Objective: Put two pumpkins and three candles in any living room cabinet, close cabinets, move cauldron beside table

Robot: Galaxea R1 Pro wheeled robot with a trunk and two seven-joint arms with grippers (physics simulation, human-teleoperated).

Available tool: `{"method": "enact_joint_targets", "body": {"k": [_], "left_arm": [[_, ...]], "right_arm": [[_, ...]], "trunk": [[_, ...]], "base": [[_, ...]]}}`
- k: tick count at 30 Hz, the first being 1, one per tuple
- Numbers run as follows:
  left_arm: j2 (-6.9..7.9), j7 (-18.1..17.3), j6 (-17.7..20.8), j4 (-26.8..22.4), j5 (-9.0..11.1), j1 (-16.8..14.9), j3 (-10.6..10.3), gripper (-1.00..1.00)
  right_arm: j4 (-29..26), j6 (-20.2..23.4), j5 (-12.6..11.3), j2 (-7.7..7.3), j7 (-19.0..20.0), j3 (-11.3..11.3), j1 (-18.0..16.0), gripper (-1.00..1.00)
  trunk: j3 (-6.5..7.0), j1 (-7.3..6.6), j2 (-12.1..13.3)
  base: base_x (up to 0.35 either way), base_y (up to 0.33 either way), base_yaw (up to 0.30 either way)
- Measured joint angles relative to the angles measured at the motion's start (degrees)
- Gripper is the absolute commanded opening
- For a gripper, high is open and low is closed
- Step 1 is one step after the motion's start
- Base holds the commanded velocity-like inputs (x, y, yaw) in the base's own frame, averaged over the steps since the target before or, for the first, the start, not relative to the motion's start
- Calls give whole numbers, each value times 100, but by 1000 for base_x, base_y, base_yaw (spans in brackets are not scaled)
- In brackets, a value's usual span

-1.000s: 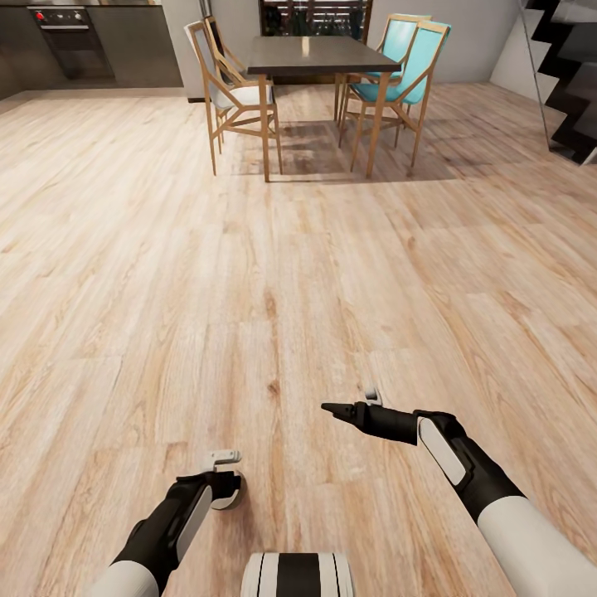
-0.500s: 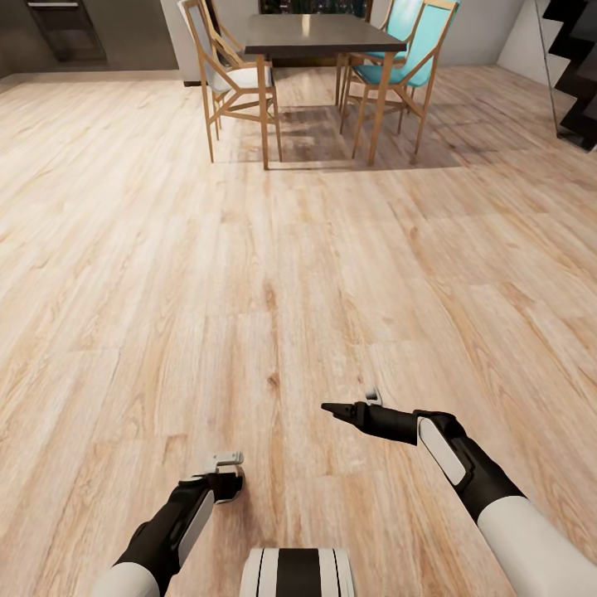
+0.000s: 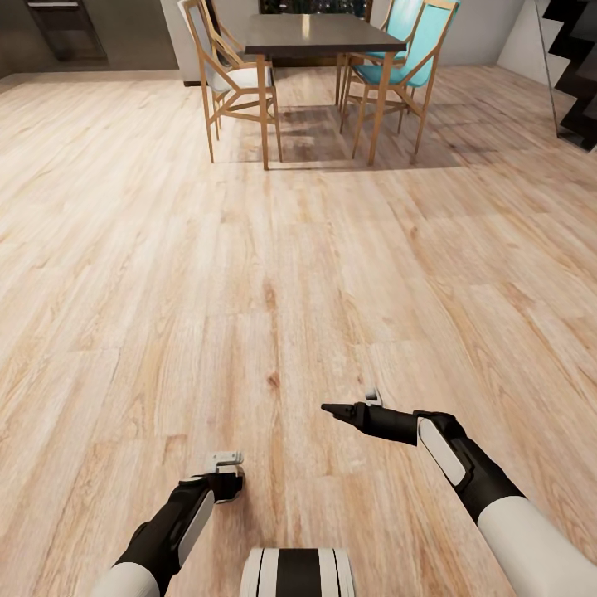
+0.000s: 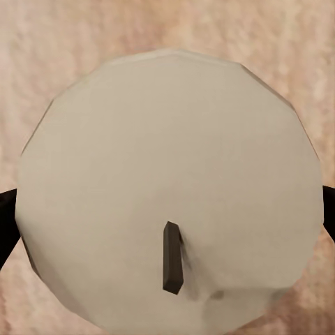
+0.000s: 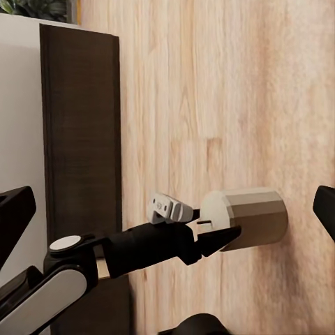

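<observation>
Over the last second the whole picture has slid: the dark table (image 3: 315, 33) and its chairs now sit higher and the oven (image 3: 62, 25) at far left is cut off, so it is my head that moved, not the furniture. Over the last half second nothing has changed, and both my arms keep the same pose.

My left arm is bent low and close to my body, forearm pointing forward over the wooden floor (image 3: 290, 249). Its left pincer (image 3: 225, 477) is closed around a candle (image 4: 167, 174), a pale stubby cylinder with a short dark wick. In the right wrist view the candle (image 5: 248, 218) sticks out past the dark finger that lies across it.

My right arm reaches further forward, then bends inward at the wrist, so the right pincer (image 3: 348, 401) points left across my front. Its fingers stand wide apart with nothing between them.

Beyond my left arm, a long dark-brown cabinet (image 5: 80, 139) stands on the floor against a pale wall.

Far ahead, a white-seated chair (image 3: 224, 75) stands left of the table, teal chairs (image 3: 398, 66) stand to its right, and black stairs (image 3: 580, 75) are at far right.
</observation>
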Motion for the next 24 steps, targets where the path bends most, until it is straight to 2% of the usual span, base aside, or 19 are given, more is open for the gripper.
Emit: {"method": "enact_joint_targets", "body": {"k": [24], "left_arm": [[16,-1,0,-6,20,1,0,-100]], "right_arm": [[25,-4,0,0,0,0,-1,100]], "trunk": [[0,0,0]], "base": [[0,0,0]]}}
